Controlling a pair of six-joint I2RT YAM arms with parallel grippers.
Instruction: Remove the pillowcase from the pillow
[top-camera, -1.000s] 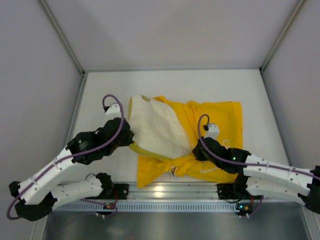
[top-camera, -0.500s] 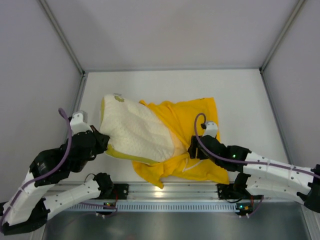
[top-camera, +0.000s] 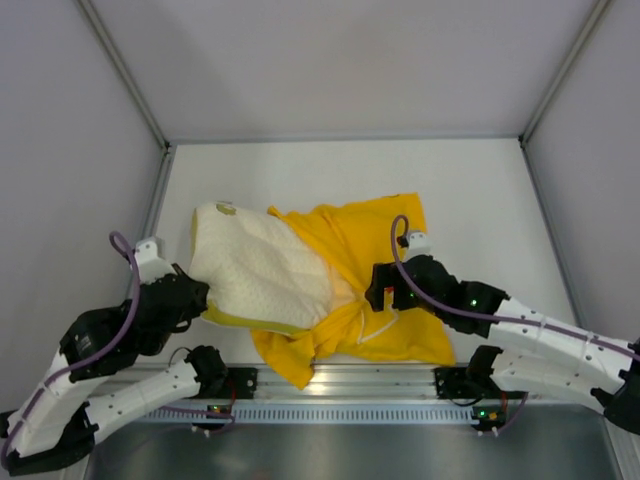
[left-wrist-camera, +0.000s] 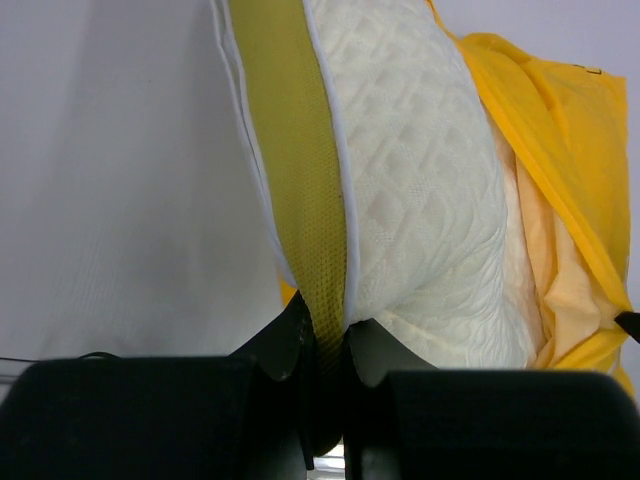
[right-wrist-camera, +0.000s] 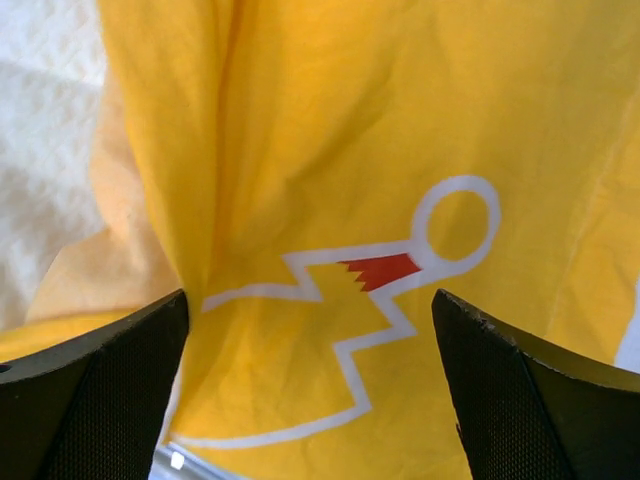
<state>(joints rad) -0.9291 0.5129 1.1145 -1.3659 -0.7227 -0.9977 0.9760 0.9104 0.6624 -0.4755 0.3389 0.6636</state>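
Note:
The cream quilted pillow (top-camera: 258, 272) lies left of centre, most of it out of the bright yellow pillowcase (top-camera: 375, 250), which is bunched over its right end. My left gripper (top-camera: 197, 300) is shut on the pillow's near-left edge; in the left wrist view the jaws (left-wrist-camera: 325, 335) pinch the yellowish mesh edge band of the pillow (left-wrist-camera: 420, 200), with the pillowcase (left-wrist-camera: 560, 130) behind. My right gripper (top-camera: 385, 292) hovers over the case's near part. In the right wrist view it (right-wrist-camera: 310, 390) stands open above the printed pillowcase (right-wrist-camera: 300, 150), nothing between its fingers (right-wrist-camera: 540, 400).
A metal rail (top-camera: 400, 380) runs along the table's near edge, close under the case's lower folds. Grey walls (top-camera: 60, 200) enclose the white table (top-camera: 490, 190) on the left, right and back.
My left arm has dragged the pillow left and toward the near edge, drawing more of it out. The right gripper has gone from shut on the pillowcase to open, letting it go.

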